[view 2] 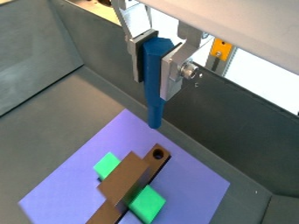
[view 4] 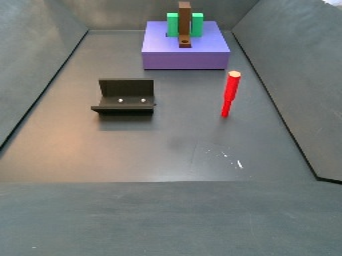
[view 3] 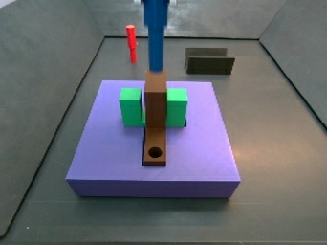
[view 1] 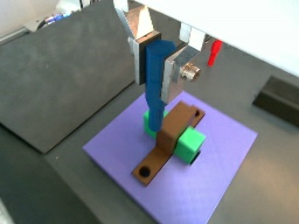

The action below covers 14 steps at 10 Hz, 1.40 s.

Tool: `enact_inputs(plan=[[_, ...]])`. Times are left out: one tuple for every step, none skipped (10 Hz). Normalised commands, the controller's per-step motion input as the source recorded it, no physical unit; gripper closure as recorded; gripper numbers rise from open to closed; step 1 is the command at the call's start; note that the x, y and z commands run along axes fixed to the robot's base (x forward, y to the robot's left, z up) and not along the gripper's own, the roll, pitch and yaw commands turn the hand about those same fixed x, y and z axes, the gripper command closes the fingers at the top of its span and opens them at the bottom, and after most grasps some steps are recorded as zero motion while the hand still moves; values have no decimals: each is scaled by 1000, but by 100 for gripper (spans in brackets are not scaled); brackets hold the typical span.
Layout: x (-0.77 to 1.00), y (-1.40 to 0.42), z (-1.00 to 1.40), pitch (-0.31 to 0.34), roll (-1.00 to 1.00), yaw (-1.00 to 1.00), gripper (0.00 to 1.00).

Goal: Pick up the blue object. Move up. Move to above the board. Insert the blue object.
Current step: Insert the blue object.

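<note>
In both wrist views we see the gripper (view 1: 160, 63) (view 2: 156, 57) clamped on the blue object (view 1: 156, 77) (view 2: 155, 83), its silver fingers (view 1: 177, 68) pressed to either side of the upright peg. Held in the air, the peg hangs over the board (view 1: 170, 140) (view 2: 126, 187), which runs through a green block (view 3: 132, 106) on the purple slab (view 3: 194, 145). In a side view the red peg (view 3: 132, 41) stands at 11 o'clock from the slab, the dark fixture (view 3: 209, 62) at 1 o'clock. The board's black hole (view 3: 156, 152) lies open.
</note>
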Motion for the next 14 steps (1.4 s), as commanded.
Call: enact_inputs(plan=[[29, -323, -294, 0, -40, -3, 100], [0, -240, -240, 0, -30, 0, 100], [-37, -117, -177, 0, 0, 0, 100], [0, 11, -360, -24, 209, 231, 100], [211, 0, -209, 0, 500, 289, 100], [191, -51, 0, 0, 500, 274, 100], [231, -140, -6, 0, 500, 251, 100], [160, -337, -403, 0, 463, 20, 100], [0, -223, -383, 0, 243, -46, 100], [0, -103, -260, 0, 56, -51, 100], [197, 0, -423, 13, 3, 0, 100], [174, 29, -503, 11, 0, 0, 100], [3, 74, -611, 0, -169, -23, 100], [0, 77, -534, 0, -176, -43, 100]])
